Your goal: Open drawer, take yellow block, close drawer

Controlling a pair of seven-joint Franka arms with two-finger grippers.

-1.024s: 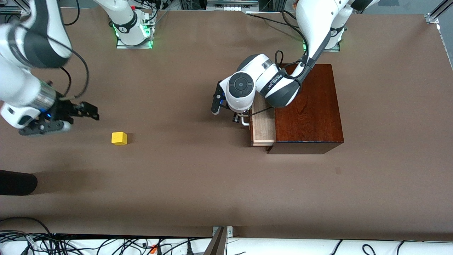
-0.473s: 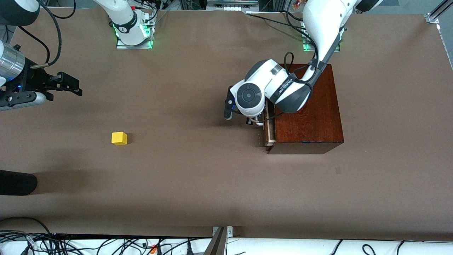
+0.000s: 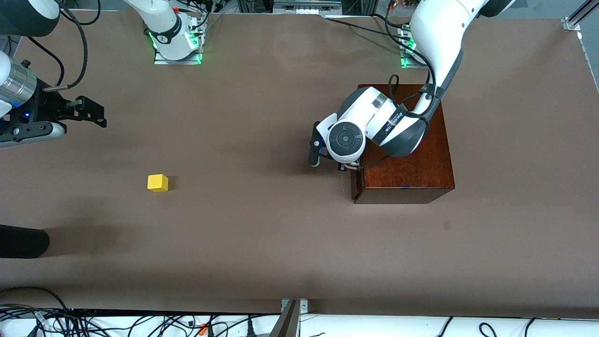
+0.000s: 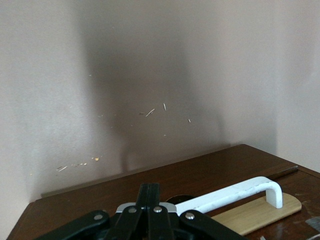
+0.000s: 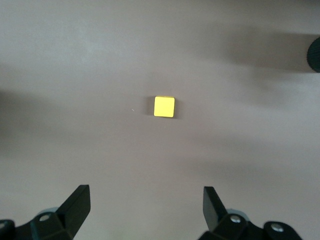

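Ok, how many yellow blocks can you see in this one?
1. The yellow block sits on the bare table toward the right arm's end, apart from the wooden box. The drawer looks shut, so anything inside it would be hidden.

We see the left hand (image 4: 149, 212) with its dark fingers (image 4: 149, 197) pressed together, low over the dark wood front of the drawer (image 4: 200, 172). The white bar handle (image 4: 235, 192) lies just beside the fingers, at their three o'clock. At twelve o'clock stretches the bare tabletop (image 4: 150, 75), partly in shadow.
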